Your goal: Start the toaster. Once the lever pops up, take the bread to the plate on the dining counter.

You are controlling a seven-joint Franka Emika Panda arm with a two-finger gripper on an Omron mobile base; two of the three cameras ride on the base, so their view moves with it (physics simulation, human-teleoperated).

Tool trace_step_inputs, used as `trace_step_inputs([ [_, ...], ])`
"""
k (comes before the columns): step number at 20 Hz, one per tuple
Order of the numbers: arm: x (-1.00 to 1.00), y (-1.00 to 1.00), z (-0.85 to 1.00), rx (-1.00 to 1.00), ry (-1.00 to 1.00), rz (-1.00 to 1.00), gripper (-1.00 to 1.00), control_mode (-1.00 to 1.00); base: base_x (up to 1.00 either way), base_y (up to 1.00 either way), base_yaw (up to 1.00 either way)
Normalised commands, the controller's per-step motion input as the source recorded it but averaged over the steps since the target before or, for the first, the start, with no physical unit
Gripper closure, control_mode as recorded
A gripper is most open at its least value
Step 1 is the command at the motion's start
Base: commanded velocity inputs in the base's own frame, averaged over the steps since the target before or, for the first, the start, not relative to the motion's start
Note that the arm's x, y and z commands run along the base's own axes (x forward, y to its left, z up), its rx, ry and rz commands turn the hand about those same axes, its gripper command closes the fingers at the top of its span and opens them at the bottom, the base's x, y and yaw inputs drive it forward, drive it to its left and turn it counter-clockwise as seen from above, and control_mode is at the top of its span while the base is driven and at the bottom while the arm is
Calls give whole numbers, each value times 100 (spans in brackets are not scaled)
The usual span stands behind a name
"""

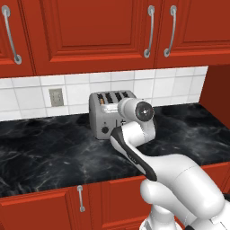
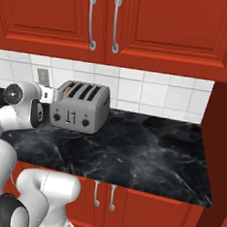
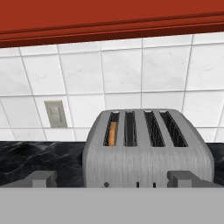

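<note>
My pincer [image 3: 112,178] faces the toaster [image 3: 146,151] head-on, its two grey tips [image 3: 40,178] spread wide apart at either side of the toaster's front, with nothing between them. From the hand view I look slightly down on the toaster's top: four slots run front to back, and the bread [image 3: 112,133] sits in the leftmost one, an orange-tan edge sunk below the slot's rim. The other three slots look dark.

The toaster [image 1: 104,117] stands on the black marble counter [image 1: 49,148] against the white tile wall [image 1: 27,92], well back from the counter's near edge. In the left base view my wrist covers the right part of its front — one black knob shows low on the left, and the bread [image 1: 102,101] is a small orange fleck in the left slot. In the right base view the toaster [image 2: 81,107] is clear of my arm: two knobs at the outer ends of its front, two thin sliders between them. My forearm stops just to its left there, short of touching.

A grey wall outlet [image 3: 55,113] sits on the tiles to the left of the toaster. Red upper cabinets [image 2: 142,25] with curved metal handles hang above, and red base cabinets [image 1: 54,204] run below the counter.
</note>
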Motion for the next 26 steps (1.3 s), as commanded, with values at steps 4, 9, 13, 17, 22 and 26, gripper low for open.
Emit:
trace_step_inputs([
  [4, 0, 0, 0, 0, 0, 0, -100, -100, 0, 0, 0],
  [9, 0, 0, 0, 0, 0, 0, -100, -100, 0, 0, 0],
  [13, 0, 0, 0, 0, 0, 0, -100, -100, 0, 0, 0],
  [17, 0, 0, 0, 0, 0, 0, -100, -100, 0, 0, 0],
  [22, 0, 0, 0, 0, 0, 0, -100, -100, 0, 0, 0],
  [26, 0, 0, 0, 0, 0, 0, -100, -100, 0, 0, 0],
])
